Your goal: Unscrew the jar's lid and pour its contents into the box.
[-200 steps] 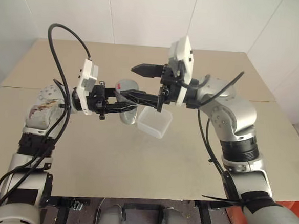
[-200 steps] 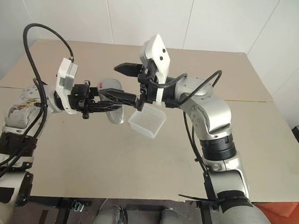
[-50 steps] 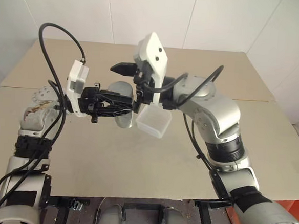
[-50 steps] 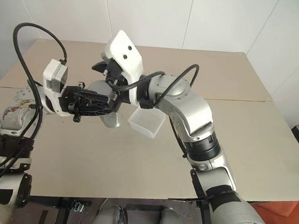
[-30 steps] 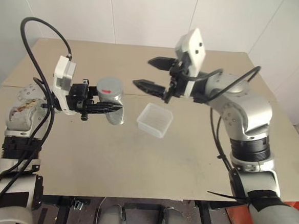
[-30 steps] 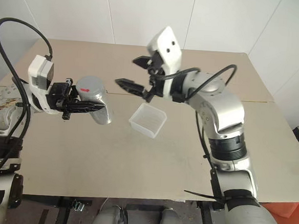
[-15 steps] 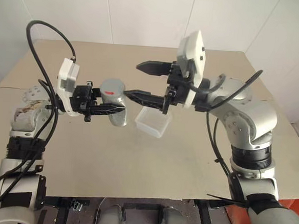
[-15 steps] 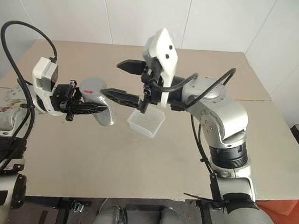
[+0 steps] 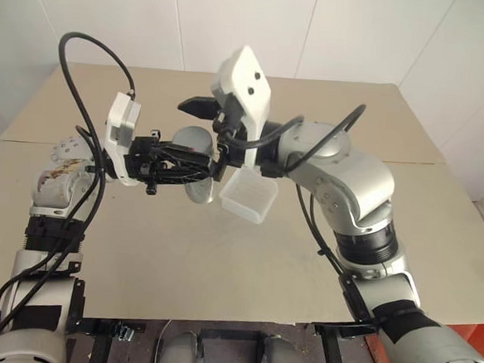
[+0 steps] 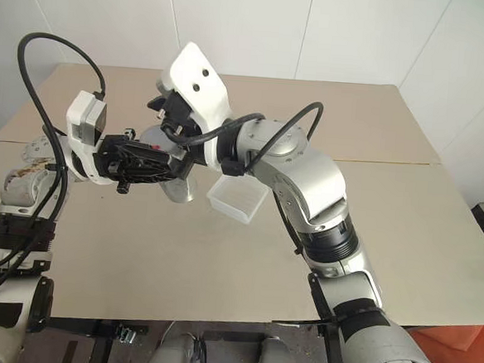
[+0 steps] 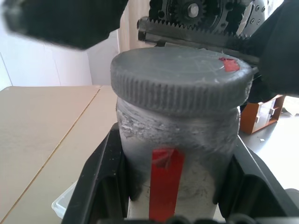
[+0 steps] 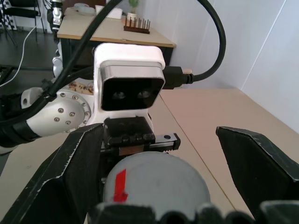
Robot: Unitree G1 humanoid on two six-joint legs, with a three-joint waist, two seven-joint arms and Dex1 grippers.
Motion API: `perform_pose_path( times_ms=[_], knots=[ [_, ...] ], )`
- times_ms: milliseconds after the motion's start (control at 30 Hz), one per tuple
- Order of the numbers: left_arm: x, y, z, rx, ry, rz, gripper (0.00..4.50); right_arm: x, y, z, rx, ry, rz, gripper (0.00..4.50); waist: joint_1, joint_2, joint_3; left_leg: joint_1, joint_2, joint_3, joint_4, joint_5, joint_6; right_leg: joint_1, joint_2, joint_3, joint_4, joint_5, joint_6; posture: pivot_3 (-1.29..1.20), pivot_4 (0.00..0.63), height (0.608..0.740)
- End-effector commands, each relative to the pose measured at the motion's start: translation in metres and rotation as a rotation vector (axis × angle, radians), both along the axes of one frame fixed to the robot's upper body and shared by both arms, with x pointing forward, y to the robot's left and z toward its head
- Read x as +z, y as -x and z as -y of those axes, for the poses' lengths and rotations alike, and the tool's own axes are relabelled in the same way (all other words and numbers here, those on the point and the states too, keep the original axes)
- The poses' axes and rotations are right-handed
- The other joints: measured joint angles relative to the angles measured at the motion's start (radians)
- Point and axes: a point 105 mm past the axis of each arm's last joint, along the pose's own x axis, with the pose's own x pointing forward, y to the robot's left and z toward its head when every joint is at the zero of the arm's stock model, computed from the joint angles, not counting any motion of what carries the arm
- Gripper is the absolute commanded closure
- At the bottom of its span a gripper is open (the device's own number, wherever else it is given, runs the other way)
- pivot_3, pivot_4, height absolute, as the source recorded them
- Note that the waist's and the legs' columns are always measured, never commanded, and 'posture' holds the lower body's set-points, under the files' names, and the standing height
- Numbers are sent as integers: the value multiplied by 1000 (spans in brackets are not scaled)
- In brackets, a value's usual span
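Observation:
My left gripper (image 9: pixel 189 163) is shut on the jar (image 11: pixel 177 158), a cloudy clear cylinder with a red strip down its side, held above the table. Its grey ribbed lid (image 11: pixel 180 79) carries a small red mark and sits on the jar. My right gripper (image 12: pixel 159 163) is open, with one finger on each side of the lid (image 12: pixel 156 184) and a small gap showing at both. The box (image 9: pixel 249 197), a translucent white tub, rests on the table just right of the jar. The contents cannot be made out through the jar's wall.
The beige table (image 9: pixel 219 271) spreads wide around the box, with a seam running across its middle. White walls stand behind its far edge. An orange object (image 9: pixel 474 332) sits on the floor past the table's right front corner.
My right gripper has swung left from over the box to the jar and now straddles the lid, still open. The left gripper has kept its hold on the jar, barely shifting.

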Motion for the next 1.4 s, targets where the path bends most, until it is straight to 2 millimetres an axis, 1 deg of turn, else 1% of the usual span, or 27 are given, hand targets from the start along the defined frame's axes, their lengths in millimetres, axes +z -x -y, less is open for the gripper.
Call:
perform_pose_path(
  times_ms=[33,267,467,600,700,833,933,1100,1167,1300,1400],
  knots=[
    [11,4,-3,2,4,56,2552,11,-5,10,-37,-22,34,29,0,0,0,0,0,0,0,0,0,0,0,0,0,0,0,0,150,740],
    [13,7,-12,26,-4,57,2552,3,-16,37,-93,2,18,29,-1,0,0,0,0,0,0,0,0,0,0,0,0,0,0,0,150,740],
    [13,11,-19,38,-23,55,2552,2,-29,61,-181,0,2,29,-1,0,0,0,0,0,0,0,0,0,0,0,0,0,0,0,150,740],
    [13,12,-20,41,-26,56,2552,1,-30,71,-200,-7,-2,29,6,0,0,0,0,0,0,0,0,0,-1,-1,-1,0,0,0,150,740],
    [14,13,-20,41,-28,56,2552,1,-28,80,-211,-22,-7,29,2,0,0,0,0,0,0,0,0,0,0,0,-1,0,0,0,150,740],
    [14,12,-19,40,-25,54,2552,-2,-23,84,-204,-14,-7,29,-3,0,0,0,0,0,0,0,0,0,0,0,-1,0,0,0,150,740],
    [14,9,-16,39,-13,55,2552,-2,-15,81,-161,-11,-7,29,-3,0,0,0,0,0,0,0,0,0,0,0,-1,0,0,0,150,740],
    [10,6,-9,29,-5,55,2552,8,12,57,-7,-45,-1,29,-1,0,0,0,0,0,0,0,0,0,0,0,-1,0,0,0,150,740],
    [10,4,-6,23,1,55,2552,9,20,47,34,-48,1,29,-1,0,0,0,0,0,0,0,0,0,0,0,-1,0,0,0,150,740],
    [10,2,-2,14,9,57,2552,11,26,28,72,-50,1,29,-1,0,0,0,0,0,0,0,0,0,0,0,-1,0,0,0,150,740],
    [11,2,0,6,13,57,2552,11,21,13,49,-35,10,29,-1,0,0,0,0,0,0,0,0,0,0,0,-1,0,0,0,150,740]
  ],
)
